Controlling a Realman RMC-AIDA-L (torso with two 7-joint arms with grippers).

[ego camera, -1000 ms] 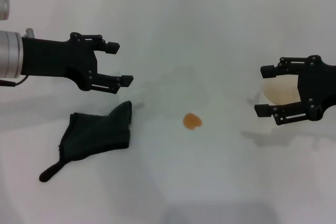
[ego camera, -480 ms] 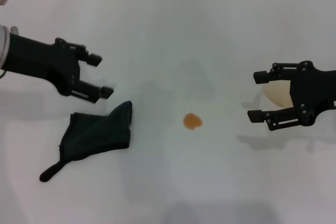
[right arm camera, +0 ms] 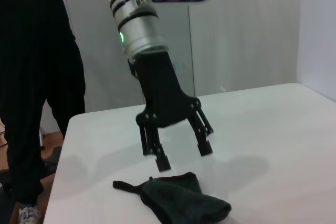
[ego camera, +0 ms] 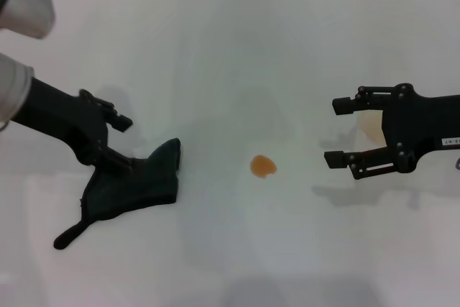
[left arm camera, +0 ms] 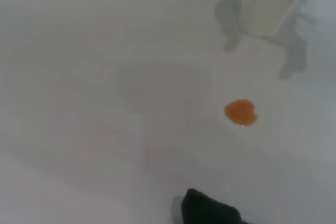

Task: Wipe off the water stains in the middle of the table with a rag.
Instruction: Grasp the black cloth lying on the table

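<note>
**Left gripper poised over the rag, blot unwiped**

The rag (ego camera: 133, 188) lies at about 8 o'clock from the table's (ego camera: 237, 48) middle, nearest the robot, a thin tail trailing off its near corner. Just above its far edge hangs the left gripper (ego camera: 123, 143), tilted steeply down with its fingers spread wide and nothing between them; the right wrist view shows its fingertips (right arm camera: 163, 164) a little above the cloth (right arm camera: 184, 200), one seeming close to it, though whether it touches cannot be told. The stain (ego camera: 263, 166), a small orange-brown oval, sits near the middle, at 3 o'clock from the rag and well apart from it. Farther out at 3 o'clock from the stain, the right gripper (ego camera: 336, 131) hovers above the table, jaws open and empty, pointing toward the middle. Behind it stands a whitish cup (ego camera: 372, 126), partly hidden by the gripper.
</note>
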